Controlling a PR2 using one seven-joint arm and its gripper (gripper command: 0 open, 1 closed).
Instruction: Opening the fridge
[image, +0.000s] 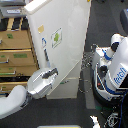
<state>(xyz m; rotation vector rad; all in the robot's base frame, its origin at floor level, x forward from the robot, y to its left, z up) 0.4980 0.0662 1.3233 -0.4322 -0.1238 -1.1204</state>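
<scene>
The tall white fridge (70, 55) fills the middle of the exterior view. Its large door carries a small green-figure sticker (56, 37) and stands at an angle to the camera. My gripper (50, 74), on a silver wrist and a white forearm, comes in from the lower left. Its dark fingertips lie against the door's left edge at about mid height. The frame is too coarse to show a gap between the fingers or what they hold. The fridge's inside is hidden behind the door.
A tan wooden drawer cabinet (17, 50) with green labels stands right beside the fridge on the exterior view's left. A white and blue robot body (115, 65) with cables stands on the right. The floor is dark grey.
</scene>
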